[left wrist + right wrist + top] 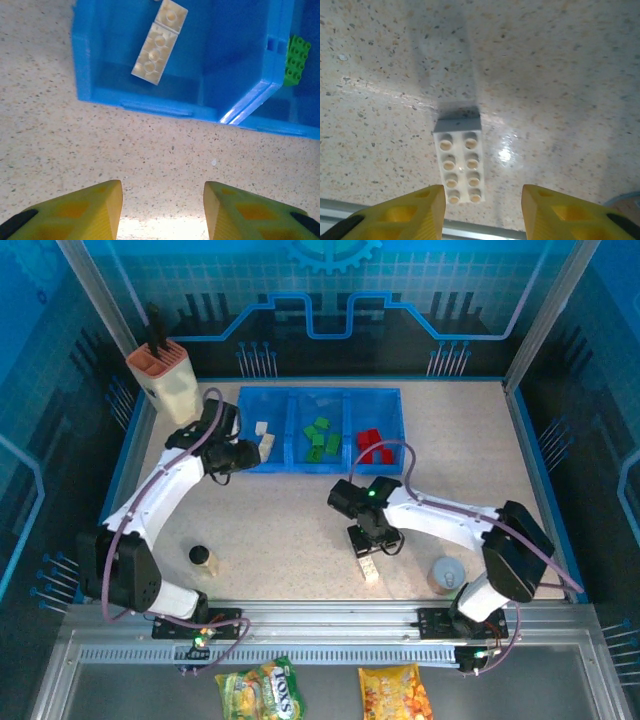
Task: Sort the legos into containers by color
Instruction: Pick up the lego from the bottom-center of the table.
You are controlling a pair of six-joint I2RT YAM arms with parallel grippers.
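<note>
- Table: speckled beige top, glossy. You get a bright glare patch on it in the right wrist view.
- Room: blue backdrop panels w/ printed circuit-style lines behind and at both sides. Slanted metal posts stand at the far corners, and an aluminium rail runs along the near edge.
- Blue tray: far middle of the table, 3 compartments side by side. Cream bricks are in the left one, green bricks in the centre, red bricks in the right.
- Loose cream brick: 2x4, studs up, flat on the table near the rail, well apart from the tray.
- Right gripper: over that brick, fingers wide, nothing clamped. In your wrist view the brick's near end reaches in beside the picture-left finger; can't tell if they touch.
- Left gripper: at the tray's near-left corner, fingers wide, holding nothing, bare table between them. The left compartment's cream bricks lie just ahead.
- Misc: knife block at the far-left corner, small bottle by the left arm, grey-topped can by the right arm, 2 snack bags in front of the rail.
</note>
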